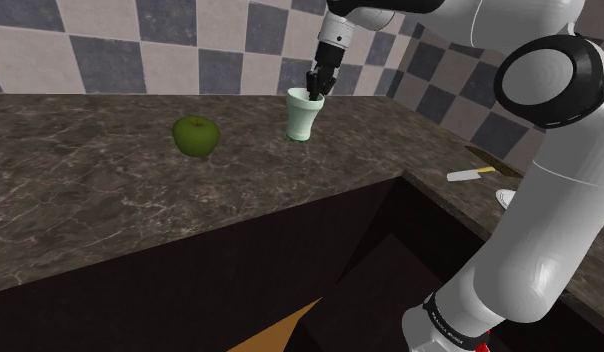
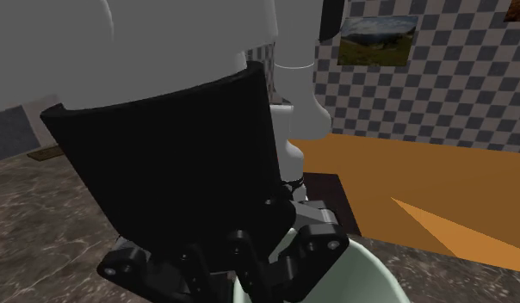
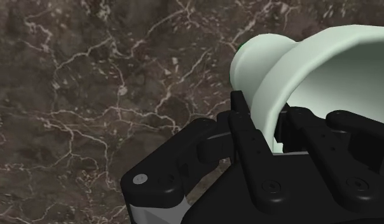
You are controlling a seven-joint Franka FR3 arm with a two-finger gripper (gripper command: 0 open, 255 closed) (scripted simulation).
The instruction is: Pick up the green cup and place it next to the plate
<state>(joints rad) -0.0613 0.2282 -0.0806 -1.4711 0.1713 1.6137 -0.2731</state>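
While the shoulder view has the pale green cup (image 1: 303, 115) standing on the marble counter (image 1: 90, 190), well apart from the plate (image 1: 504, 197), the second exterior view sets the gripper (image 2: 250, 268) at its rim and the wrist view shows the fingers (image 3: 248, 143) clasping its wall, with lifting and placing left to do.

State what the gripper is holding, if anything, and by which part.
The gripper holds the pale green cup by its rim, with one finger inside the wall and one outside. The cup stands on the counter.

The cup (image 1: 303, 116) is pale mint green, the apple (image 1: 196, 135) near it darker green, the counter (image 1: 90, 185) under it brown with white marble veins, the wall (image 1: 110, 45) behind it grey-and-beige checked.
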